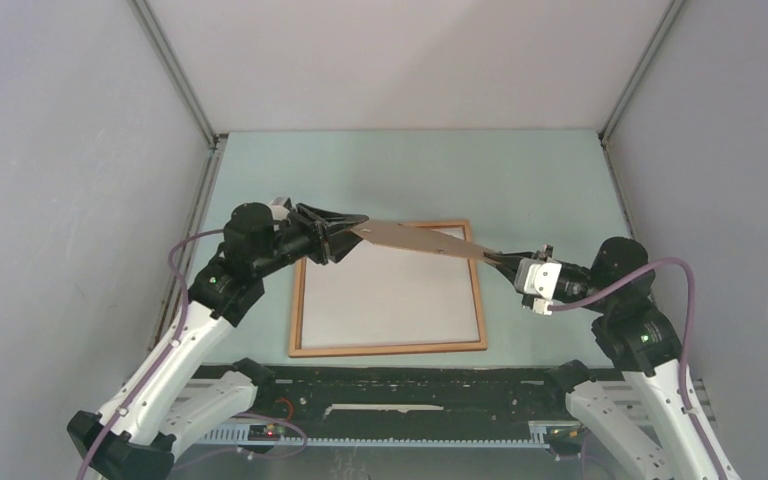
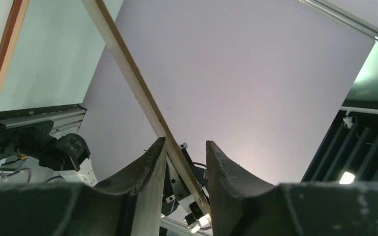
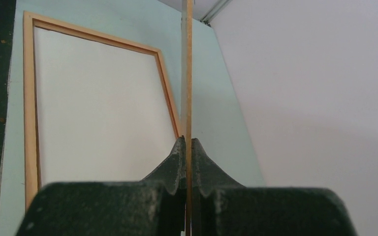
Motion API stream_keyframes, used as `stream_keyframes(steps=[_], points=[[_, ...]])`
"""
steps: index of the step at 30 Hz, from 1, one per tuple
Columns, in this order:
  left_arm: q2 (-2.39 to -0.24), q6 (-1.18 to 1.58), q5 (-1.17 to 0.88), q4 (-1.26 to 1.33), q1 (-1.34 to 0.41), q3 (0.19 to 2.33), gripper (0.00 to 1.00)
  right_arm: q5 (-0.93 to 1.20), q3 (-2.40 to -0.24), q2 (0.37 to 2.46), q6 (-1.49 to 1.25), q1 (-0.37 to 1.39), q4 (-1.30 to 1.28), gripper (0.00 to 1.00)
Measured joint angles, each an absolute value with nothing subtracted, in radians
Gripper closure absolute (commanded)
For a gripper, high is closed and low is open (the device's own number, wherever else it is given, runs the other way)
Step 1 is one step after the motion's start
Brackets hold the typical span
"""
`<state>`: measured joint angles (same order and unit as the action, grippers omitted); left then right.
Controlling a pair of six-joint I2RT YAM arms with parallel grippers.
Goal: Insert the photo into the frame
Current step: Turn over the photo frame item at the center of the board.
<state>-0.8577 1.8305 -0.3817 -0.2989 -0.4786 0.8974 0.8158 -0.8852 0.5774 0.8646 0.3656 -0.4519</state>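
A: Fingers, pls?
B: The right fingers are pressed together on the thin edge of a brown board. It's pinched tight, no gap seen. The left fingers are spread, w/ the board's other end set between them. One finger looks touched by it and a gap is seen at the other, so no grip is made there yet.
A: And the board?
B: It's held up in the air, tilted, spanning btw both arms, above the frame.
A: Where's the photo?
B: Prob. inside the frame, which is laid flat on the table. A plain white face is seen filling the rim, judged to be the photo's back. The printed side can't be seen, so it's not certain.
A: Progress?
B: If that's right, the main step is judged done. What's left, approx.: the board is to be lowered onto the photo and seated inside the rim. No clips or tabs can be made out.
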Motion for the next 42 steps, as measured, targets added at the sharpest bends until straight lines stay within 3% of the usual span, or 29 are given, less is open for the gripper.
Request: stream_keyframes(steps=[11, 17, 21, 26, 29, 30, 31, 32, 42], points=[[-0.831, 1.786, -0.429, -0.345, -0.479, 0.898, 0.74, 0.833, -0.878, 0.550, 0.929, 0.355, -0.447, 1.00], [-0.926, 1.720, -0.466, -0.362, -0.459, 0.939, 0.79, 0.812, -0.878, 0.566, 1.059, 0.355, -0.468, 1.00], [-1.024, 1.638, -0.503, -0.362, -0.426, 1.011, 0.88, 0.784, -0.878, 0.588, 1.123, 0.358, -0.466, 0.92], [-1.143, 1.534, -0.563, -0.327, -0.374, 1.081, 0.99, 0.729, -0.852, 0.624, 1.185, 0.388, -0.399, 0.63], [-1.210, 1.459, -0.598, -0.259, -0.340, 1.084, 1.00, 0.702, -0.779, 0.641, 1.206, 0.410, -0.316, 0.45], [-1.237, 1.430, -0.614, -0.239, -0.328, 1.085, 1.00, 0.693, -0.763, 0.653, 1.204, 0.412, -0.300, 0.36], [-1.265, 1.402, -0.627, -0.221, -0.317, 1.085, 1.00, 0.684, -0.751, 0.672, 1.203, 0.413, -0.286, 0.10], [-1.292, 1.375, -0.640, -0.209, -0.308, 1.085, 1.00, 0.674, -0.744, 0.698, 1.203, 0.414, -0.269, 0.02], [-1.354, 1.110, -0.624, -0.170, -0.255, 1.084, 1.00, 0.538, -0.720, 0.789, 1.106, 0.518, -0.271, 0.00]])
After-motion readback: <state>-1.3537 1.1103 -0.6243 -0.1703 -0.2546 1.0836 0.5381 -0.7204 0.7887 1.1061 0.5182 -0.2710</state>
